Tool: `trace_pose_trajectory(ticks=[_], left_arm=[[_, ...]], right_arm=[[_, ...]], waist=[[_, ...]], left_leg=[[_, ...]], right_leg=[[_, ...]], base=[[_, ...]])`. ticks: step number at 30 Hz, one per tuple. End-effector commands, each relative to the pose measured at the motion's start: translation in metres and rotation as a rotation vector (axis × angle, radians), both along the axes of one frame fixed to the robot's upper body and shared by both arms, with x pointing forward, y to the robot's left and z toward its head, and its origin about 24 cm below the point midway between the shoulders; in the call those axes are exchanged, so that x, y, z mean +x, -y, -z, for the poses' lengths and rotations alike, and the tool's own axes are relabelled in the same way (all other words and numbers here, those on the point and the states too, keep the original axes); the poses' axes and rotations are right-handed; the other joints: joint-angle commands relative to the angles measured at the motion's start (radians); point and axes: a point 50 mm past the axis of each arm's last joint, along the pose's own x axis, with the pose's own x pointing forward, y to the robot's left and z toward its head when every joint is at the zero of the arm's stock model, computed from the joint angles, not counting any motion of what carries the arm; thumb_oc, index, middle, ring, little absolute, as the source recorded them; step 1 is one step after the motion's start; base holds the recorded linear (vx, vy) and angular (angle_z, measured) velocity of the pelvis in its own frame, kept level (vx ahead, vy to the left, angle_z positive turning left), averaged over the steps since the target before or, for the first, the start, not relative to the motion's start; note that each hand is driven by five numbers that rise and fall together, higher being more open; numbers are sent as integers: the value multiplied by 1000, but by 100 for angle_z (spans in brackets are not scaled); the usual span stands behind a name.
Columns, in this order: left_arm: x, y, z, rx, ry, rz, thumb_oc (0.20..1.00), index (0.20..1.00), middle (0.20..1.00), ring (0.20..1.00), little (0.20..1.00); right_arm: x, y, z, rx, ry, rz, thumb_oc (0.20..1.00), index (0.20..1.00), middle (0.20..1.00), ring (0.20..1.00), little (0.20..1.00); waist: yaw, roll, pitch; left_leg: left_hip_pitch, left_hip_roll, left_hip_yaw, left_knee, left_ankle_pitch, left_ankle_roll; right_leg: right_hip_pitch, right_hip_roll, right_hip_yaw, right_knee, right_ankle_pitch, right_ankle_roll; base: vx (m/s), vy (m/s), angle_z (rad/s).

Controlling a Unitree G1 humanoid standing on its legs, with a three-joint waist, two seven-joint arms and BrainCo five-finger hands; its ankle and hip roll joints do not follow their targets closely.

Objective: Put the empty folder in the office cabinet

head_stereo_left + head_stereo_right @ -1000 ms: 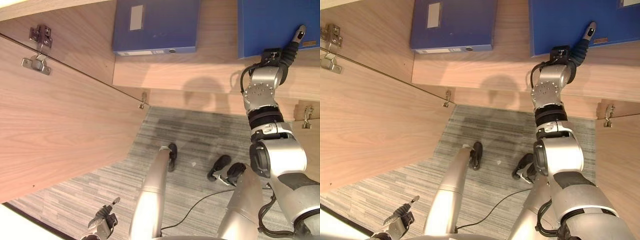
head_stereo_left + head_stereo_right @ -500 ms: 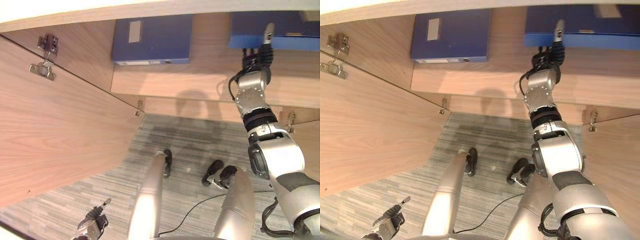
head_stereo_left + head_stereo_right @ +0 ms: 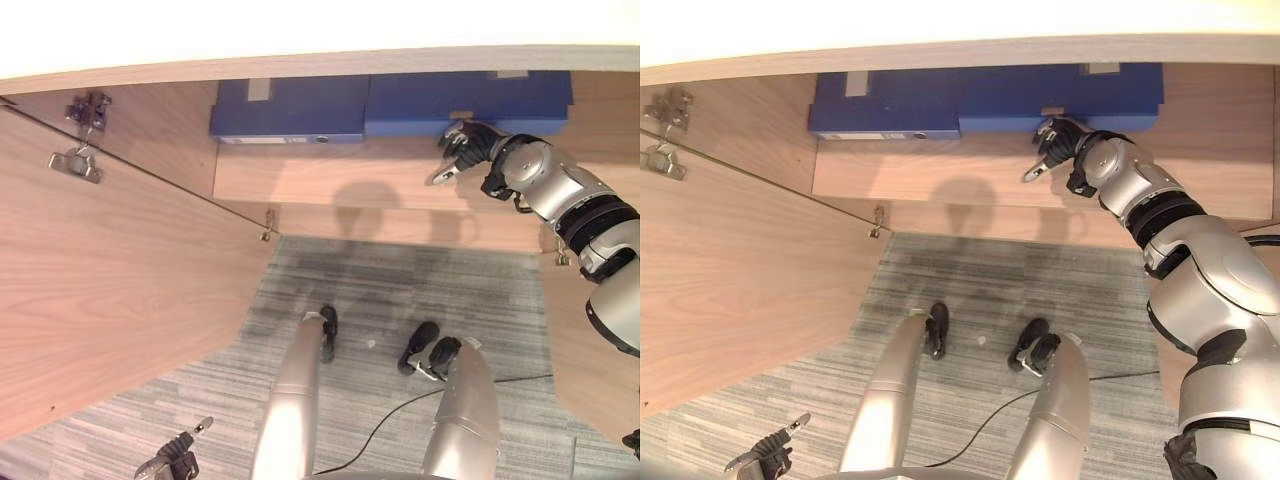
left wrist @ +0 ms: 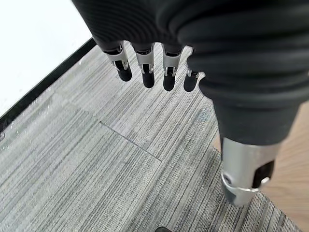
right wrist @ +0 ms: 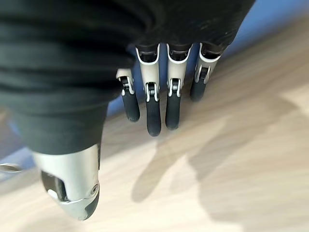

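Observation:
Two blue folders lie flat side by side on the wooden cabinet shelf [image 3: 400, 180]: the left folder [image 3: 290, 108] and the right folder [image 3: 470, 100]. My right hand [image 3: 462, 150] hovers over the shelf just in front of the right folder, open, with its fingers [image 5: 153, 113] straight and holding nothing. In the right wrist view the blue folder [image 5: 270, 19] shows behind the bases of the fingers, with the wooden shelf beyond the fingertips. My left hand [image 3: 175, 462] hangs low by the floor, open and empty, with its fingers [image 4: 145, 72] straight above the carpet.
The cabinet's left door [image 3: 100, 290] stands open, with metal hinges [image 3: 78, 160] on its inner face. The right door [image 3: 590, 370] is open too. Grey striped carpet [image 3: 380, 290] lies below the shelf. A dark strip [image 4: 43, 82] edges the carpet beside a white wall.
The right folder now lies deeper on the shelf, against the left one. My right hand has come off it and drawn back. The camera has shifted.

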Motion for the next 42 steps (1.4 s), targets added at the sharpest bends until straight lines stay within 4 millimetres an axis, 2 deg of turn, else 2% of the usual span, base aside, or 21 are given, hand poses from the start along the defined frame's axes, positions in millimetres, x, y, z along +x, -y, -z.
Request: trace_pose_trajectory(ticks=[1, 3, 4, 7, 12, 13, 16, 19, 27, 29, 32, 33, 34, 35, 36, 37, 38, 39, 40, 41, 42], left_arm=[[-23, -20, -3, 55, -73, -12, 1000, 1000, 1000, 1000, 1000], [-18, -20, -4, 53, -63, 2, 1000, 1000, 1000, 1000, 1000], [-18, -22, -5, 54, -60, 1, 1000, 1000, 1000, 1000, 1000], [-18, -23, -6, 50, -59, 3, 1000, 1000, 1000, 1000, 1000], [-8, -18, -6, 32, -31, 15, 1000, 1000, 1000, 1000, 1000], [-1, -18, -7, 34, -9, 12, 1000, 1000, 1000, 1000, 1000], [6, -18, -9, 50, 9, 16, 1000, 1000, 1000, 1000, 1000], [8, -19, -10, 53, 13, 35, 1000, 1000, 1000, 1000, 1000], [12, -19, -12, 66, 5, 98, 1000, 1000, 1000, 1000, 1000], [13, -19, -12, 66, -2, 114, 1000, 1000, 1000, 1000, 1000], [15, -19, -12, 69, -16, 139, 1000, 1000, 1000, 1000, 1000], [16, -9, -7, 51, -32, 167, 1000, 1000, 1000, 1000, 1000], [14, -5, -5, 41, -44, 177, 1000, 1000, 1000, 1000, 1000], [13, -5, -5, 42, -45, 177, 1000, 1000, 1000, 1000, 1000], [16, 6, -1, 25, -43, 200, 1000, 1000, 1000, 1000, 1000], [17, 13, 2, 11, -42, 223, 1000, 1000, 1000, 1000, 1000], [16, 13, 2, 11, -43, 223, 1000, 1000, 1000, 1000, 1000], [18, 29, 7, -21, -43, 267, 1000, 1000, 1000, 1000, 1000], [17, 29, 7, -21, -43, 267, 1000, 1000, 1000, 1000, 1000], [19, 41, 10, -42, -56, 326, 1000, 1000, 1000, 1000, 1000], [19, 41, 10, -41, -57, 327, 1000, 1000, 1000, 1000, 1000]], right_arm=[[3, -12, -37, 38, 83, -43, 1000, 1000, 1000, 1000, 1000], [3, -11, -35, -5, 47, -38, 1000, 1000, 1000, 1000, 1000], [1, -13, -36, -103, 14, -53, 1000, 1000, 1000, 1000, 1000], [-1, -17, -33, -230, -45, -78, 1000, 1000, 1000, 1000, 1000], [-11, -45, -17, -336, -112, -233, 1000, 1000, 1000, 1000, 1000], [-14, -54, -20, -432, -86, -266, 1000, 1000, 1000, 1000, 1000], [-24, -72, -19, -501, -46, -351, 1000, 1000, 1000, 1000, 1000], [-29, -78, -17, -525, -52, -389, 1000, 1000, 1000, 1000, 1000], [-33, -85, 23, -573, -140, -454, 1000, 1000, 1000, 1000, 1000], [-31, -83, 38, -562, -182, -446, 1000, 1000, 1000, 1000, 1000], [-27, -86, 83, -490, -287, -427, 1000, 1000, 1000, 1000, 1000], [-31, -92, 121, -414, -381, -428, 1000, 1000, 1000, 1000, 1000], [-35, -95, 139, -384, -421, -433, 1000, 1000, 1000, 1000, 1000], [-35, -95, 140, -383, -422, -434, 1000, 1000, 1000, 1000, 1000], [-45, -95, 177, -306, -515, -410, 1000, 1000, 1000, 1000, 1000], [-51, -95, 190, -281, -543, -405, 1000, 1000, 1000, 1000, 1000], [-51, -95, 190, -281, -543, -405, 1000, 1000, 1000, 1000, 1000], [-67, -98, 225, -219, -635, -384, 1000, 1000, 1000, 1000, 1000], [-67, -98, 226, -218, -635, -385, 1000, 1000, 1000, 1000, 1000], [-81, -97, 250, -174, -712, -359, 1000, 1000, 1000, 1000, 1000], [-81, -97, 251, -173, -712, -359, 1000, 1000, 1000, 1000, 1000]], waist=[[20, -1, 33], [19, 0, 34], [17, -3, 35], [14, -5, 36], [9, -8, 39], [3, -12, 44], [-9, -20, 50], [-15, -23, 58], [-34, -23, 79], [-35, -21, 85], [-36, -25, 104], [-35, -35, 85], [-33, -38, 77], [-33, -38, 80], [-34, -49, 45], [-34, -52, 35], [-33, -51, 37], [-35, -57, 3], [-35, -56, 3], [-42, -62, -18], [-42, -62, -17]], left_leg=[[-15, 13, 24, -134, 87, 19], [-16, 14, 27, -145, 92, 20], [-17, 15, 27, -152, 95, 18], [-19, 16, 28, -159, 98, 16], [-17, 20, 36, -170, 102, 15], [0, 23, 40, -185, 104, 16], [45, 27, 51, -223, 112, 17], [90, 30, 56, -255, 118, 18], [316, 24, 79, -411, 152, 8], [371, 23, 81, -438, 157, 4], [552, 24, 78, -552, 203, -22], [671, 31, 73, -682, 268, -41], [730, 34, 69, -758, 307, -49], [741, 35, 69, -768, 312, -50], [822, 50, 67, -910, 398, -82], [840, 54, 73, -960, 441, -82], [847, 54, 73, -966, 444, -83], [897, 70, 80, -1054, 484, -97], [901, 70, 80, -1058, 486, -97], [930, 71, 84, -1078, 507, -106], [931, 71, 84, -1078, 507, -106]], right_leg=[[55, -32, 60, -55, -53, 76], [54, -32, 56, -67, -44, 77], [54, -32, 53, -74, -40, 78], [50, -30, 55, -85, -31, 82], [49, -26, 57, -100, -15, 90], [59, -23, 59, -116, -4, 96], [95, -18, 61, -153, 15, 105], [132, -15, 61, -184, 29, 111], [356, 16, 38, -355, 94, 143], [414, 26, 31, -390, 103, 146], [606, 70, 13, -529, 135, 154], [718, 111, -1, -656, 165, 161], [770, 130, -10, -718, 184, 160], [780, 133, -12, -726, 188, 160], [865, 173, -39, -854, 218, 161], [887, 190, -53, -905, 251, 155], [893, 192, -54, -911, 254, 155], [948, 224, -75, -1005, 282, 164], [952, 226, -75, -1010, 284, 164], [996, 239, -79, -1072, 304, 166], [999, 239, -79, -1074, 305, 166]], base=[[-31, -1, -20], [-55, 2, -2], [-54, 1, 4], [-11, -1, 1], [-7, 4, 0], [-41, 20, -4], [-40, 20, -7], [-31, 14, -17], [-19, 13, -9], [17, -58, -15], [82, -185, -14], [159, -270, -21], [145, -229, -23], [135, -218, -18], [43, -197, -11], [44, -195, 0], [9, -160, 14], [58, -113, 24], [51, -171, 30], [-4, -61, 23], [-7, -92, 20]])
